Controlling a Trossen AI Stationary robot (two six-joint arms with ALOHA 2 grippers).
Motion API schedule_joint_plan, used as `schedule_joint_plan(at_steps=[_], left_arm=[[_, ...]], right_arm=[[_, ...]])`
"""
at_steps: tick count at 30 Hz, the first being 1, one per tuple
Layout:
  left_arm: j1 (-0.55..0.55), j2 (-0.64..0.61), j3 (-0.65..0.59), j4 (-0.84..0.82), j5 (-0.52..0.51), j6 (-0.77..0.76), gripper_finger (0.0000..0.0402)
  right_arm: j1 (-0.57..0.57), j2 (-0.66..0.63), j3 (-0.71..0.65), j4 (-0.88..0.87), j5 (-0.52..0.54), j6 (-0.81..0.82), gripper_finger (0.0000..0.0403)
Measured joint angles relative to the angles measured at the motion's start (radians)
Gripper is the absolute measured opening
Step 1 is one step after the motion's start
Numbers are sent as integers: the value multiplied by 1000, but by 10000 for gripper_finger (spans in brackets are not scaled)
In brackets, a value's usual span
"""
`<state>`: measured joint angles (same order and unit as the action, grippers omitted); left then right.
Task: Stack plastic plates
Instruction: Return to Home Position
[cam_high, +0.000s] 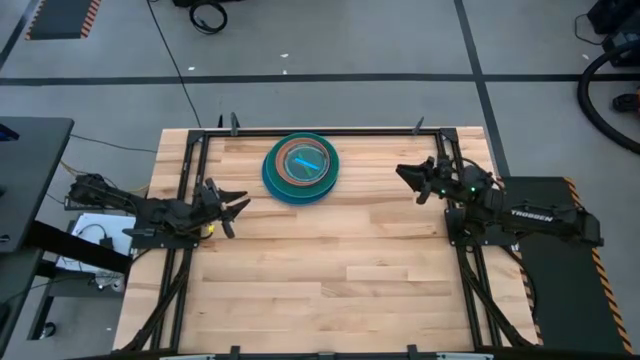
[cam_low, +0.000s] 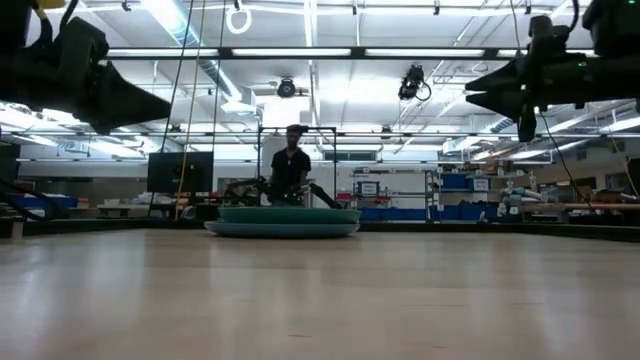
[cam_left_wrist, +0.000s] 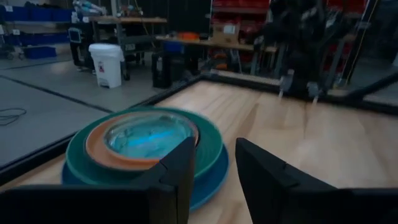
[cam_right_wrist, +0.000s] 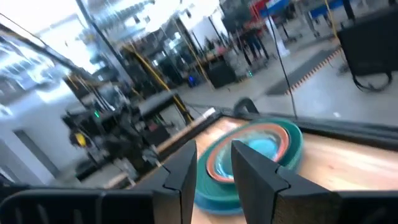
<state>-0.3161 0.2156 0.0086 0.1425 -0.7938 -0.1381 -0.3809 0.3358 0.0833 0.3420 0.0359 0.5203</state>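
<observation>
Dark arms (cam_high: 160, 212), white TROSSEN lettering (cam_high: 532, 213)

Glossy smooth plastic plates (cam_high: 302, 166), translucent top plate (cam_left_wrist: 146, 134), pale wood-plank table (cam_high: 330, 270), matt black metal frame (cam_high: 360, 131)

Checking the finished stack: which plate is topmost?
The small translucent cyan plate, centred; the tan-brown plate, teal plate and blue plate show only rims around it. Left gripper and right gripper wait apart.
</observation>
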Motion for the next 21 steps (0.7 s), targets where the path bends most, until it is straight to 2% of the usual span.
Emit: schedule_joint_plan(at_steps=[6,13,17,21], left_arm=[[1,0,0,-66,-44,-56,105],[-15,7,0,-71,-35,-138,103],[-16,6,-1,-51,-32,-139,103],[-16,6,-1,-30,-31,-138,103]], right_arm=[[0,-85,-68,36,73,-22,109],[9,-101,-77,-20,76,-76,110],[8,-101,-77,-36,85,-190,110],[6,-101,-77,-61,103,-420,110]])
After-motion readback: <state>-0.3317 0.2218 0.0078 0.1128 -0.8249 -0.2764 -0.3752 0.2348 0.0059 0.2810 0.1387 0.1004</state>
